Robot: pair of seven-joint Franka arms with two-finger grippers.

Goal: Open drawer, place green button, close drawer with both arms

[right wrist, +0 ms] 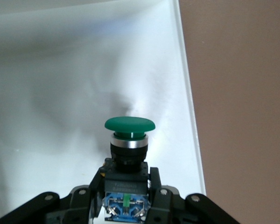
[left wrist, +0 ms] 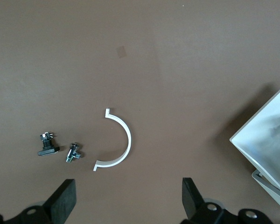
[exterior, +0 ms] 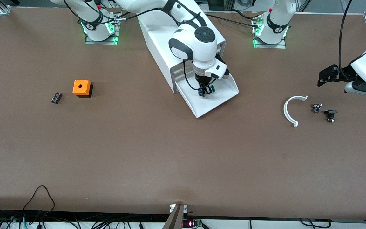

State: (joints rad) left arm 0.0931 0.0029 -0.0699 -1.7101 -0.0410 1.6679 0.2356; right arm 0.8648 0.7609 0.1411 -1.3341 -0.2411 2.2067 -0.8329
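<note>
The lowest white drawer (exterior: 221, 97) stands pulled out of the white cabinet (exterior: 160, 41). My right gripper (exterior: 206, 90) is over the open drawer, shut on the button (exterior: 209, 90). In the right wrist view the button (right wrist: 129, 140) shows its green cap and black-and-blue body between the fingers (right wrist: 155, 186), above the drawer's white floor (right wrist: 60, 93). My left gripper (exterior: 330, 76) is open and empty, up over the table at the left arm's end; in the left wrist view its fingers (left wrist: 63, 200) are spread wide apart. The drawer's corner (left wrist: 270, 140) shows there too.
A white curved piece (exterior: 292, 109), a small metal part (exterior: 316, 108) and a small black part (exterior: 330, 114) lie below the left gripper. An orange cube with a hole (exterior: 81, 87) and a small black part (exterior: 56, 97) lie toward the right arm's end.
</note>
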